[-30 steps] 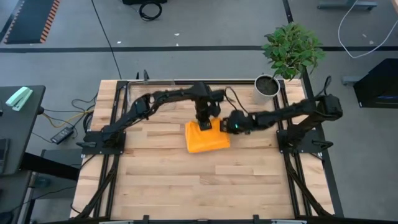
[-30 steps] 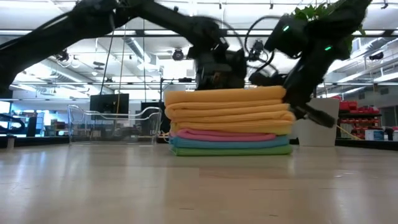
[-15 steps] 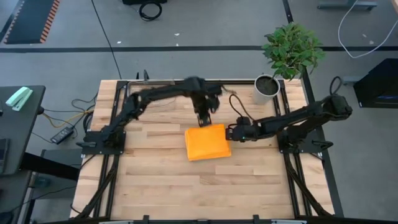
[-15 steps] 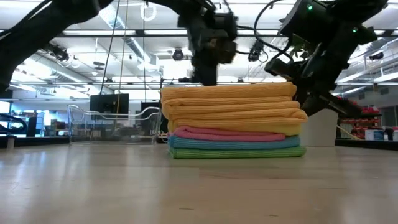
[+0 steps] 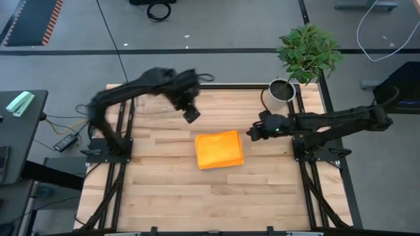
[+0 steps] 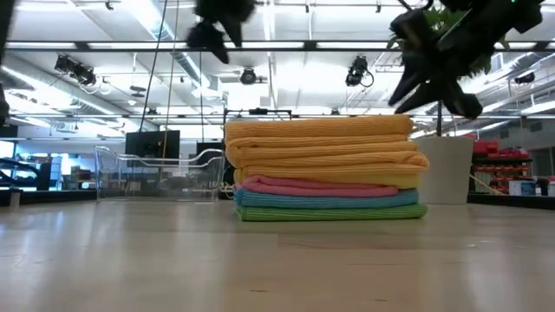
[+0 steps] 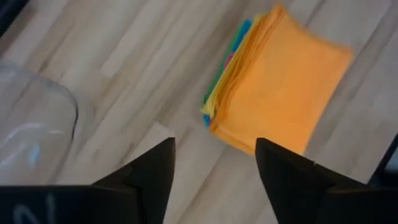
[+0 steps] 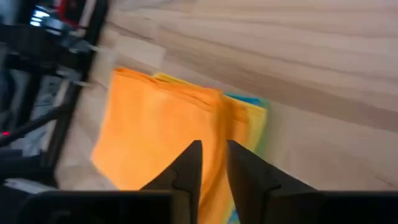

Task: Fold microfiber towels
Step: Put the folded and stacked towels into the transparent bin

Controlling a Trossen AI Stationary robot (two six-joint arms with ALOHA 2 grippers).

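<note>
- Centrally on the wooden table (image 5: 164, 190) sits the folded towel stack (image 5: 220, 149), orange atop.
- Left gripper (image 5: 191, 115) hovers apart, fingers wide, empty.
- Right gripper (image 5: 253, 133) hangs beside the stack, fingers narrowly parted, empty.

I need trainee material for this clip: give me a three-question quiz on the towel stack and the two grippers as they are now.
1. True or false: the orange towel lies on top of the stack.
2. Which towel is lowest in the low view? A pink, B green, C blue.
3. Fill in: neither the left gripper nor the right gripper ____ the stack.

Key: 1 true. 2 B, the green towel. 3 touches.
</note>
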